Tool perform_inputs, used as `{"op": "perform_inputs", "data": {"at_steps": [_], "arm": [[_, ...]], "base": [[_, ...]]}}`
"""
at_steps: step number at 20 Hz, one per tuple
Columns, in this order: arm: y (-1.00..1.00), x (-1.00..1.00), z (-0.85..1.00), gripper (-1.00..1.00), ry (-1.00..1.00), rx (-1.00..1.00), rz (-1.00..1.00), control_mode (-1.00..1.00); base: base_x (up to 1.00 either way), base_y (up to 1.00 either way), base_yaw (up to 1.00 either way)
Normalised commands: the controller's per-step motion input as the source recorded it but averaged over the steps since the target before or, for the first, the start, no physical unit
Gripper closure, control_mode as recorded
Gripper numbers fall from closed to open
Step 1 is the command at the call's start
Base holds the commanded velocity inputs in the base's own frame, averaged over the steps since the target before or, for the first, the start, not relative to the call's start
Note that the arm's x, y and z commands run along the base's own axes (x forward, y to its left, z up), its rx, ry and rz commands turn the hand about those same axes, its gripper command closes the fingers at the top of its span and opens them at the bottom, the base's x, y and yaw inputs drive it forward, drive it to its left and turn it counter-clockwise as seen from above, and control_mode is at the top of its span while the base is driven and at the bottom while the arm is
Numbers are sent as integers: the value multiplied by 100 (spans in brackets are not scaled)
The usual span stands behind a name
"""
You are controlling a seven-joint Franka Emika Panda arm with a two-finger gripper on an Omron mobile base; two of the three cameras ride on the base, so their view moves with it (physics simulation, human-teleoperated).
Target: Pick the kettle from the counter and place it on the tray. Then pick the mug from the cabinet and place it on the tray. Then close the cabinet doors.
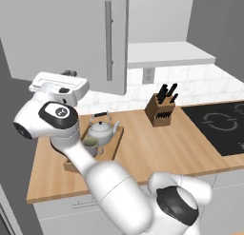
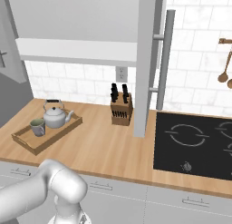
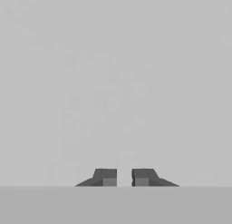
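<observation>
A kitchen scene with a light wooden desk [image 2: 104,146] along a tiled wall. At its left end lies a shallow wooden tray [image 2: 27,143], and both things the task wants there already stand on it: the silver kettle [image 2: 56,117] toward the back and the small grey-green mug [image 2: 37,127] just beside it, in front. They sit together inside the rim, so the 2 placing steps look done. Above, the pale grey cabinet [image 2: 77,51] is open; its doors stand swung out, 1 door [image 1: 71,34] on the left with a long silver bar handle, the other door [image 2: 146,60] edge-on near the knife block [image 2: 121,109]. Closing them appears to be what remains. The white arm reaches up toward the left door. The pincer [image 3: 124,177] faces a plain pale grey surface, probably that door panel; its 2 dark tips stand close together with a narrow gap, holding nothing, and whether they touch the panel cannot be told
</observation>
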Motion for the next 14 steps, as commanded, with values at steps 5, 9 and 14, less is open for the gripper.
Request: {"op": "perform_inputs", "data": {"at_steps": [5, 9, 14], "arm": [[-29, 50, 5, 100, 0, 0, 0, -100], [-38, 52, 18, 100, 1, 1, 1, -100], [-28, 36, 51, 100, 1, 10, 4, -100]], "base": [[0, 0, 0], [0, 0, 0], [0, 0, 0]]}}
